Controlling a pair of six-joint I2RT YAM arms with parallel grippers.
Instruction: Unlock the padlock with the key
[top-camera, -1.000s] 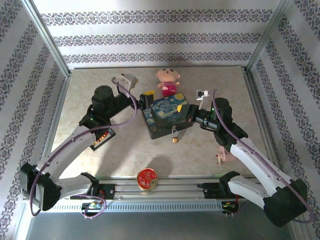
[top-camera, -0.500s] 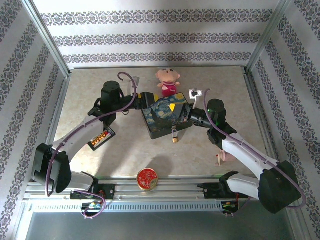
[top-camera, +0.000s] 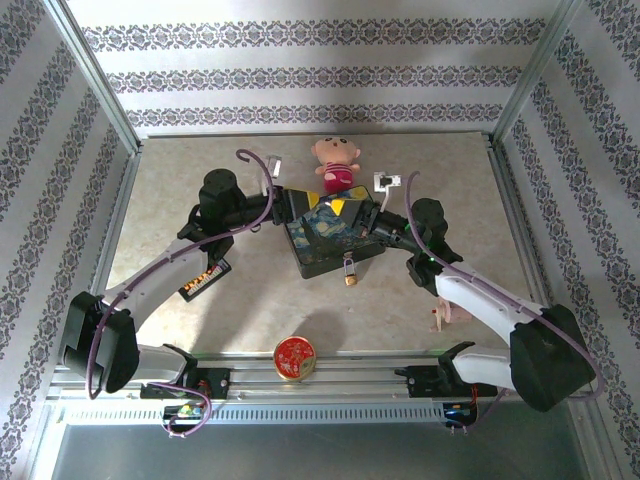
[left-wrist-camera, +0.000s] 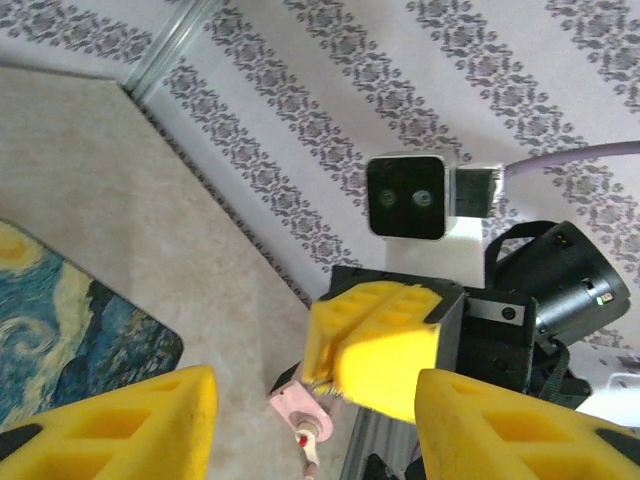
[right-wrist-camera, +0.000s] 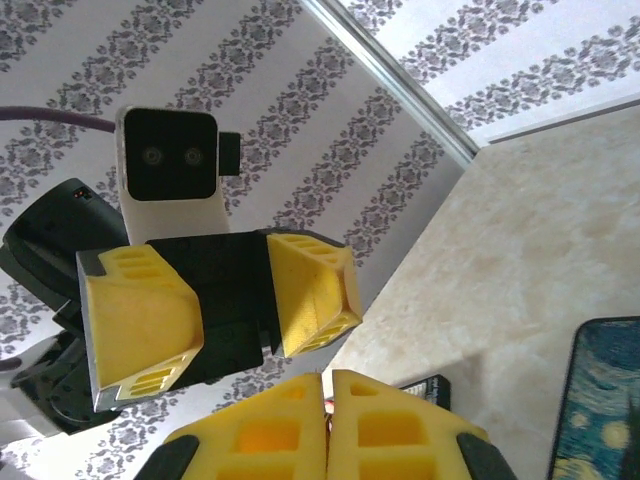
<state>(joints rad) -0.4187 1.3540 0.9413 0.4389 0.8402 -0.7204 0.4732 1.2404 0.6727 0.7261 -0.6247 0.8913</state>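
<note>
By my judgement the unlocking was only being approached: the one padlock (top-camera: 349, 270) sat at the near side of the one blue box (top-camera: 322, 240) on the bench (top-camera: 250, 310). Of the two pincers above the box, the left pincer (right-wrist-camera: 225, 300) stood apart and the right pincer (left-wrist-camera: 380, 345) was pressed together. Next, the key would need passing from the right pincer to the left one.

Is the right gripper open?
No, the right gripper has its yellow fingers pressed flush together, with no gap between them.
</note>
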